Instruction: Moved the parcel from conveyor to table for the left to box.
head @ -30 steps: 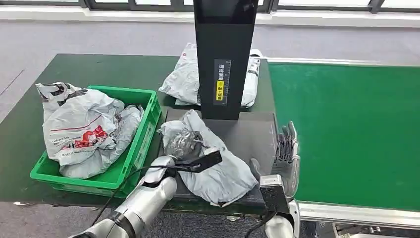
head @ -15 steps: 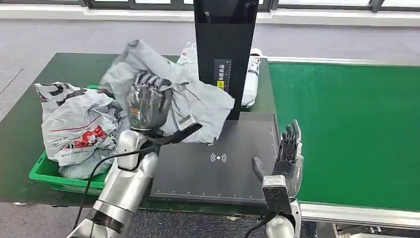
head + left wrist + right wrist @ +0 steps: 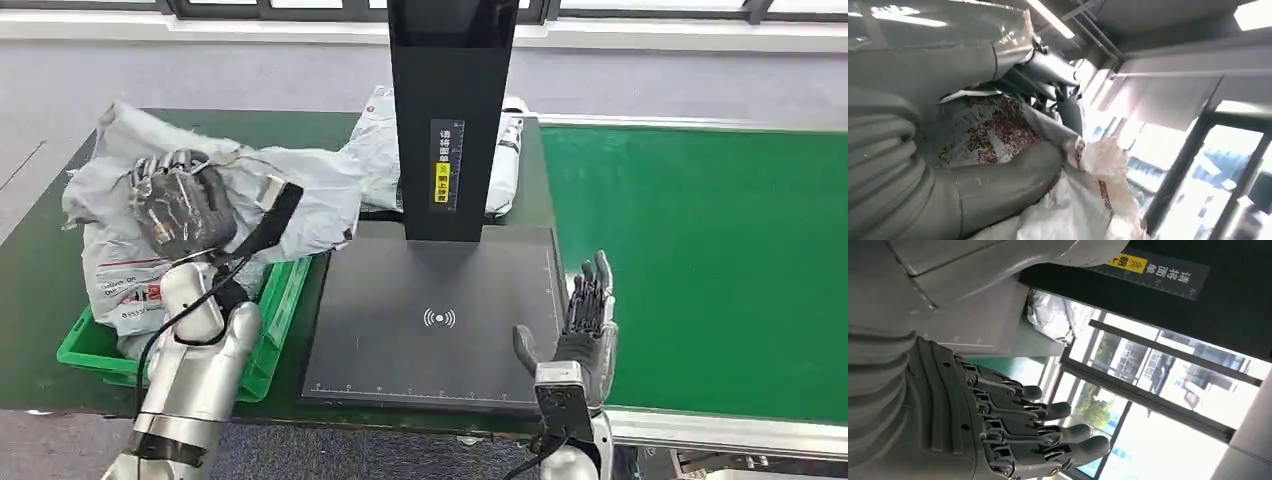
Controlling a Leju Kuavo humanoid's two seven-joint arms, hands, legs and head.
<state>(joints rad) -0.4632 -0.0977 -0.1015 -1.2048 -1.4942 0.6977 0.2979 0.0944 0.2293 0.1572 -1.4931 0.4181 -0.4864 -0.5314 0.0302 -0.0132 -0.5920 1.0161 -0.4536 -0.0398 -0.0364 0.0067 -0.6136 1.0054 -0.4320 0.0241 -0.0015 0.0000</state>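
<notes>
So the left hand [image 3: 180,203] has its fingers clamped on a crumpled grey parcel [image 3: 300,195], holding it up over the green bin [image 3: 268,335] at the left side of the table [image 3: 40,260]. There's already another bag [image 3: 125,280] sitting in that bin. The right hand [image 3: 582,325] is upright at the near right corner of the black scanner pad [image 3: 440,320], fingers straight and apart, holding nothing. Green conveyor [image 3: 700,260] runs off to the right, and one more bag [image 3: 375,150] lies behind the scanner post [image 3: 452,120].
</notes>
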